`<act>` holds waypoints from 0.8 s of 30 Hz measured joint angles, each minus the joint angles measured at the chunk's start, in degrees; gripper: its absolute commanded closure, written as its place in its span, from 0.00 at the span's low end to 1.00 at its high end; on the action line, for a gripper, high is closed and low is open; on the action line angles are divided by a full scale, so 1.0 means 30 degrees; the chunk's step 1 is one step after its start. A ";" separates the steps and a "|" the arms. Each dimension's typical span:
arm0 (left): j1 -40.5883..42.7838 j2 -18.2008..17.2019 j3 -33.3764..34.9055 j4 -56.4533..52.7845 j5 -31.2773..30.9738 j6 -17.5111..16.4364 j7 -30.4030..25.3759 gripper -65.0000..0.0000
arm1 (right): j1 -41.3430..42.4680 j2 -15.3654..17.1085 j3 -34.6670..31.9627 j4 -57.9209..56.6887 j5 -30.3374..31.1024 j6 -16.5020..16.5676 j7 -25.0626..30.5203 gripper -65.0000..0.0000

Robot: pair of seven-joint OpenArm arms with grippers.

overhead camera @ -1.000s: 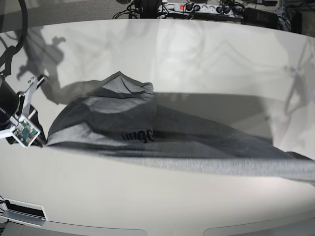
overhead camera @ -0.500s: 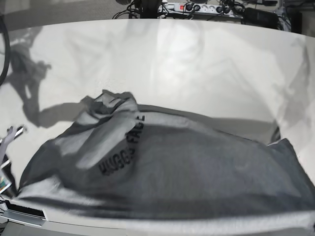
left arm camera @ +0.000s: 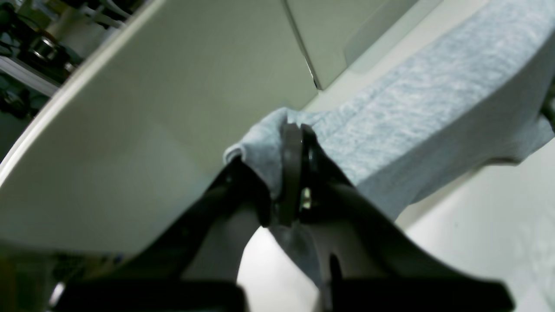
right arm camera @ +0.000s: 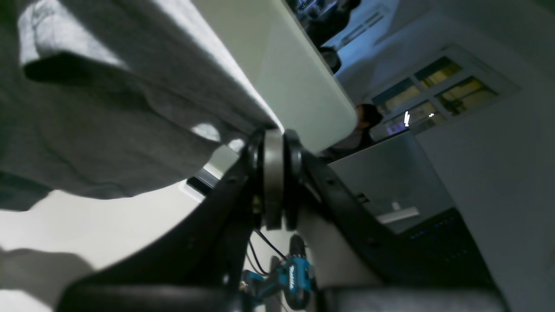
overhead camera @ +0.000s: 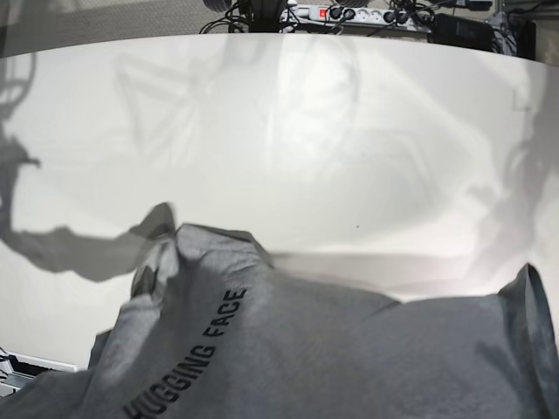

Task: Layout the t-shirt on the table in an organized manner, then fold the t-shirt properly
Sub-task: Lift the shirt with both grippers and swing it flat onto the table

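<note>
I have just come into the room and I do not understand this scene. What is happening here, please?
A two-armed robot is handling a grey t-shirt. The left gripper and the right gripper are each shut on an edge of the cloth and hold it near the front of the white table. The shirt is not laid flat, and its folding is not yet begun.

The t-shirt (overhead camera: 332,349) lies over the near edge of the table (overhead camera: 306,131), spanning from near left to near right. Its lettering (overhead camera: 188,358) sits on the left part. A power strip (overhead camera: 349,13) lies beyond the table's far edge.
</note>
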State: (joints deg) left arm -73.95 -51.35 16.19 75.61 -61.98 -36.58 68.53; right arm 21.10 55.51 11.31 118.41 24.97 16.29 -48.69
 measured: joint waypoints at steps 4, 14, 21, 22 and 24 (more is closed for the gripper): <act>0.0532 0.0896 0.1384 -0.1668 0.0102 0.0029 0.0969 1.00 | 0.0801 0.0503 0.0015 -0.0758 0.2892 0.1712 -0.1399 1.00; 0.0335 0.0219 0.3723 -0.3388 -0.7023 0.0117 0.4116 1.00 | -0.0073 0.1188 0.0029 -0.0947 1.3464 0.7526 -0.8939 1.00; 0.0889 -0.1115 0.7410 -0.3228 -0.7562 0.0546 0.3956 1.00 | -0.2652 0.1974 0.0131 -0.0962 1.9591 0.7876 -1.0528 1.00; 0.1435 -0.1275 0.7628 -0.3206 -0.7584 0.0539 0.3869 1.00 | -0.3206 0.1960 0.0117 -0.0962 2.0087 0.7876 -1.0586 1.00; 0.2798 -0.1319 0.7883 -0.3242 -0.7526 0.0554 0.4036 1.00 | -0.4415 0.1887 0.0095 -0.0962 2.0116 0.7876 -1.0520 1.00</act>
State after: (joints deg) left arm -65.56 -55.31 39.83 65.89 -84.55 -34.92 80.64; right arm 7.86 61.17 11.60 115.52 85.32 39.92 -80.25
